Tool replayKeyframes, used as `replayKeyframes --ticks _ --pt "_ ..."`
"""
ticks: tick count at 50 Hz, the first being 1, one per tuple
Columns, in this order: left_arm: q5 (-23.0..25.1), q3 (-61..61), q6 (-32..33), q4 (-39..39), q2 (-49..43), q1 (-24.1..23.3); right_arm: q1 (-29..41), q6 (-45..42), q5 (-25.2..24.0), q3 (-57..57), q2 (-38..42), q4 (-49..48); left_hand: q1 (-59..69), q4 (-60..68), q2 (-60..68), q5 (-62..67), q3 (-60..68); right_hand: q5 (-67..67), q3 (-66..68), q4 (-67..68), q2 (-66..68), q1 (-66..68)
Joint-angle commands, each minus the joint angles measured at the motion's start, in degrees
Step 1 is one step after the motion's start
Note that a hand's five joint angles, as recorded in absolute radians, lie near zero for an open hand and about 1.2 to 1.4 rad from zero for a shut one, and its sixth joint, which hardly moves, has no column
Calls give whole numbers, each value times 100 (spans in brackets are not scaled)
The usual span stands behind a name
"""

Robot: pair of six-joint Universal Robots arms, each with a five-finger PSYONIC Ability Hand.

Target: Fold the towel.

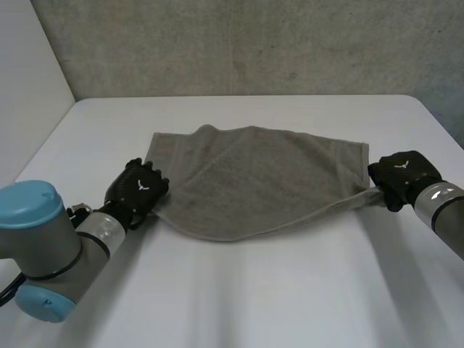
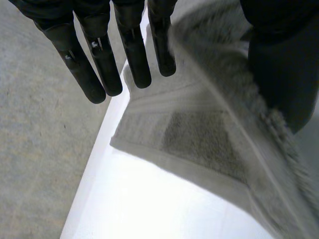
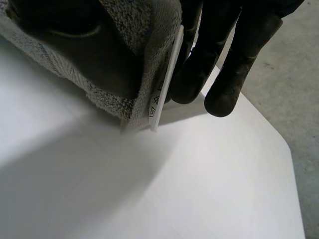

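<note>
A grey towel lies spread across the middle of the white table, its near edge sagging into a curve. My left hand sits at the towel's near left corner. In the left wrist view its fingers are straight and stand apart from the thumb, with the towel's near edge raised between them. My right hand is at the near right corner, pulling it into a point. In the right wrist view its fingers are curled round the bunched towel, and a white care label hangs out.
Grey floor shows behind the table. The table's far edge runs beyond my left fingertips, with grey floor past it. Bare tabletop stretches in front of the towel.
</note>
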Motion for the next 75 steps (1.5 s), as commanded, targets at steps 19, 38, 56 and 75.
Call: replayKeyframes --ticks 19,38,56,75 --pt "-134 -323 -54 -429 409 286 -79 -41 277 19 -141 -61 4461 4470 4488 3562 4536 317 310 335 453 413" --pt "-151 -718 -54 -587 2219 532 -702 -146 -118 -78 -1625 1194 4461 4470 4488 3562 4536 317 310 335 453 413" --pt "95 -982 -370 -1563 3205 532 -1802 -1026 -1631 -140 -2541 3059 4461 4470 4488 3562 4536 317 310 335 453 413" --pt "-485 2076 -414 -1343 -733 -180 -887 -288 -286 -2021 834 2207 4461 4470 4488 3562 4536 317 310 335 453 413"
